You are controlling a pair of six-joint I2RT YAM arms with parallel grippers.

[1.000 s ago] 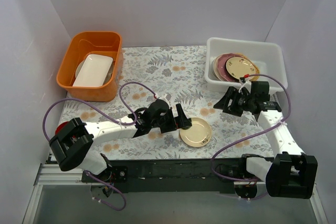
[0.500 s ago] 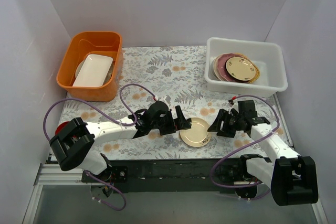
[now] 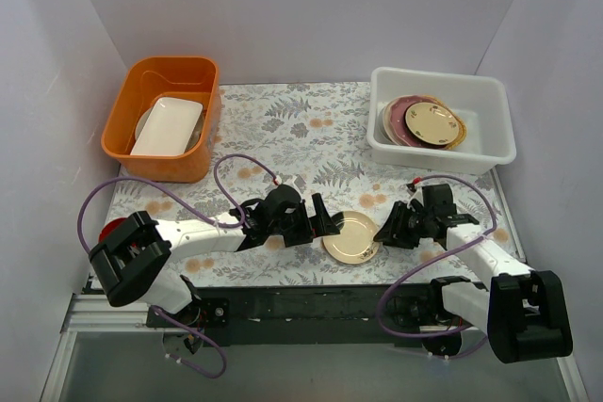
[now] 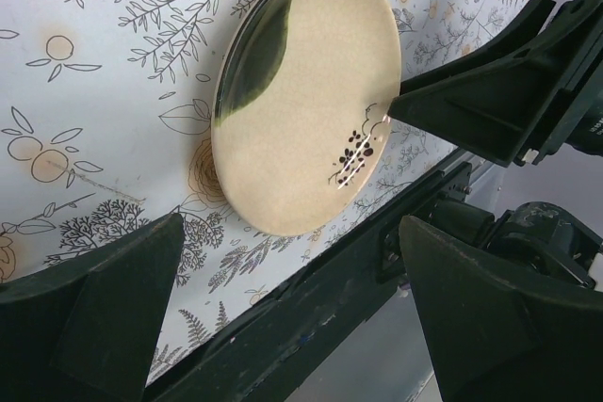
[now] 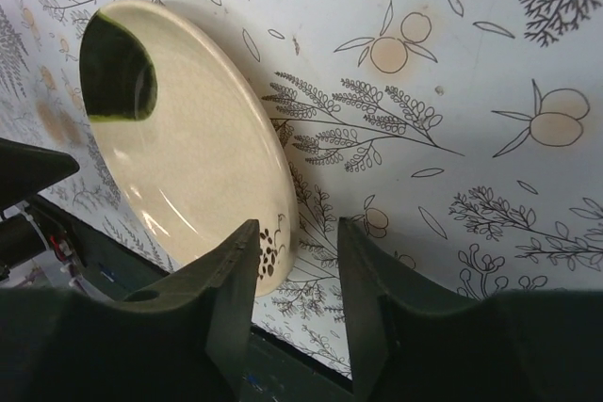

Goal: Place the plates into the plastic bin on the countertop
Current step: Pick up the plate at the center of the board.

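One plate loose on the countertop, flanked by both grippers

- One cream plate [image 3: 351, 237] lies flat on the countertop [image 3: 301, 138], near edge, a little right of centre. A dark sprig [image 4: 353, 152] is painted by its right rim.
- Left gripper [image 3: 328, 217]: just left of the plate, low over the surface, jaws spread wide and holding nothing. In the left wrist view the plate sits beyond the two fingertips, centred on the gap and not touching either.
- Right gripper [image 3: 388, 230]: just right of the plate and facing the left one across it. Jaws stand partly apart, with a narrow gap showing patterned surface between them. In the right wrist view the plate's rim reaches the mouth of that gap, with the left-hand finger [image 5: 236, 280] over the plate's inner side. The other finger is clear of it, so nothing is clamped.
- Plastic bin [image 3: 438, 154]: far right, well apart from the loose plate. Stacked plates [image 3: 429, 122] lie inside, left of its middle, a cream one on top and a pink rim showing beneath.
- Orange tub [image 3: 127, 105]: far left, holding a white rectangular dish [image 3: 168, 126].
- Red disc [image 3: 110, 229]: near left edge, partly hidden by the left arm.
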